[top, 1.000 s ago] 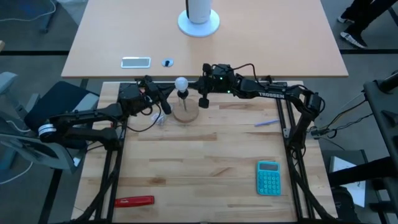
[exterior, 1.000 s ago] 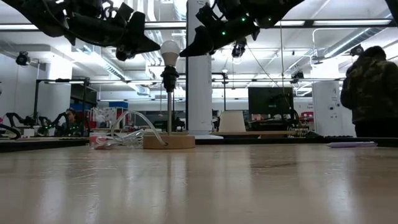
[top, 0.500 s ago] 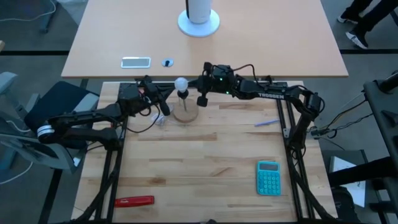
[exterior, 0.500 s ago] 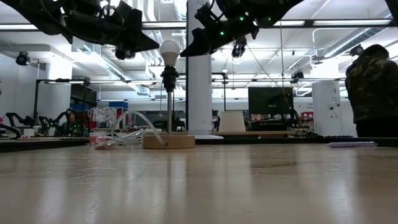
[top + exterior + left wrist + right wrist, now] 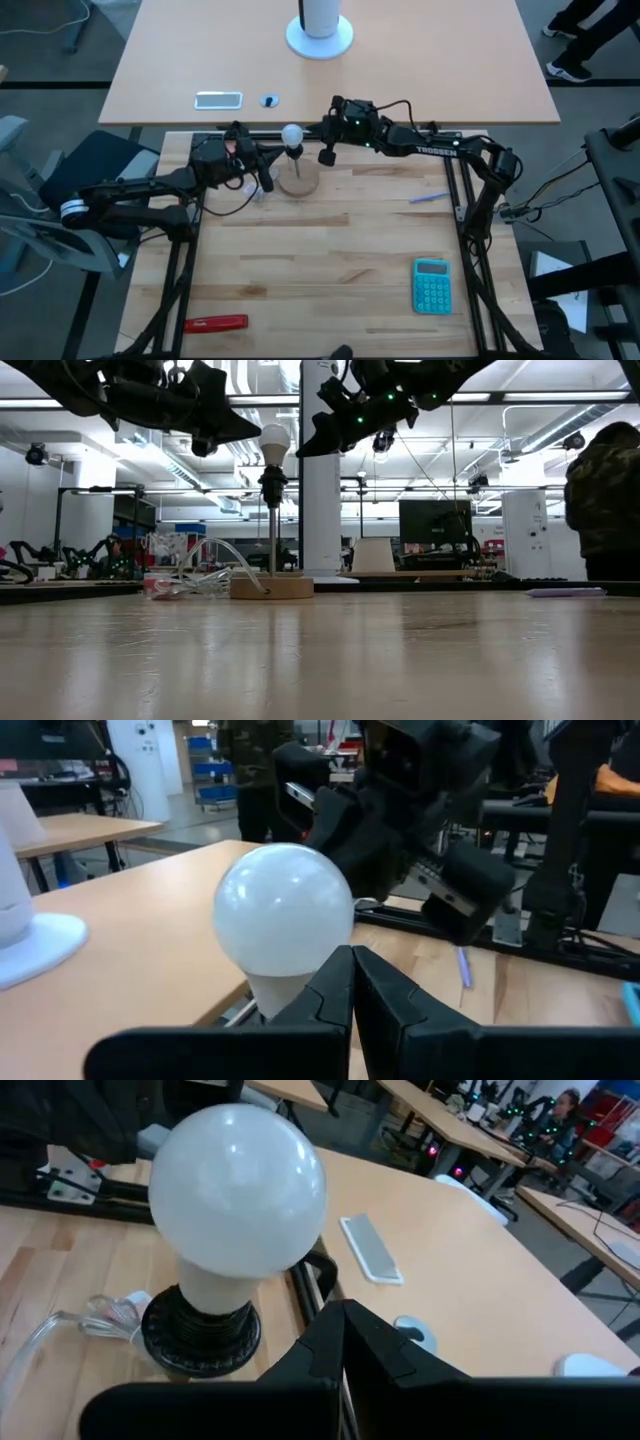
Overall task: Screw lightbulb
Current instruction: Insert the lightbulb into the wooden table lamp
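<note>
The white lightbulb (image 5: pixel 291 133) sits upright in a black socket (image 5: pixel 200 1335) on a thin post. The post rises from a round wooden base (image 5: pixel 271 587) at the table's far side. My left gripper (image 5: pixel 255 432) is shut and points level at the bulb from the table's left; in its wrist view the bulb (image 5: pixel 283 910) stands just beyond its fingertips. My right gripper (image 5: pixel 303 448) is shut too and slants slightly down toward the bulb from the right, a short gap away. I see no touch by either.
A clear plastic bag with a cord (image 5: pixel 195 575) lies left of the wooden base. On the table are a teal calculator (image 5: pixel 432 285), a red tool (image 5: pixel 215 323) and a pen (image 5: pixel 428 198). The far table holds a white cylinder (image 5: pixel 320 30) and a phone (image 5: pixel 218 99). A person (image 5: pixel 605 500) stands beyond the table.
</note>
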Motion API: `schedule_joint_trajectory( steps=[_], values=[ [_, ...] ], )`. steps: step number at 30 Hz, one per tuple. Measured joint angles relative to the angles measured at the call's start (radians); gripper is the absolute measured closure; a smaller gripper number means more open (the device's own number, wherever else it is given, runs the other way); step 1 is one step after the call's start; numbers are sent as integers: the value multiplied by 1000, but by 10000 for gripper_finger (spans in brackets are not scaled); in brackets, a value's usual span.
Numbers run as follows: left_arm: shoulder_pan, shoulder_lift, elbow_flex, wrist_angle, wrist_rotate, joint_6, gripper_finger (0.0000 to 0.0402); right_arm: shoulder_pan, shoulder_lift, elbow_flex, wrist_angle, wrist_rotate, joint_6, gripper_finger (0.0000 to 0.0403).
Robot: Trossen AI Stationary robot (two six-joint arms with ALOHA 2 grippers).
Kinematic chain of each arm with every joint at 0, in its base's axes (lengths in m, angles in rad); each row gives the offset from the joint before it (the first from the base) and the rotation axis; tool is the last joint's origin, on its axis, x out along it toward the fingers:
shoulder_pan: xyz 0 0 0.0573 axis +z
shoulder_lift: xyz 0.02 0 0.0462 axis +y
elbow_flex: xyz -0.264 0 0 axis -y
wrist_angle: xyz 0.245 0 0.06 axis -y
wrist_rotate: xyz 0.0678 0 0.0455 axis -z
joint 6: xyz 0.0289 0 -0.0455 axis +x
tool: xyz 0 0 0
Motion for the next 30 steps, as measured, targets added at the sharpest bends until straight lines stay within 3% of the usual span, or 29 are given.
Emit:
schedule_joint_trajectory(
  steps=[24, 30],
  values=[
    [-13, 0, -7, 0, -3, -19, 401, -6, 2, -65, 10, -10, 17, 401],
    [-13, 0, -8, 49, -3, -18, 401, -6, 2, -66, 89, -11, 27, 401]
  ],
)
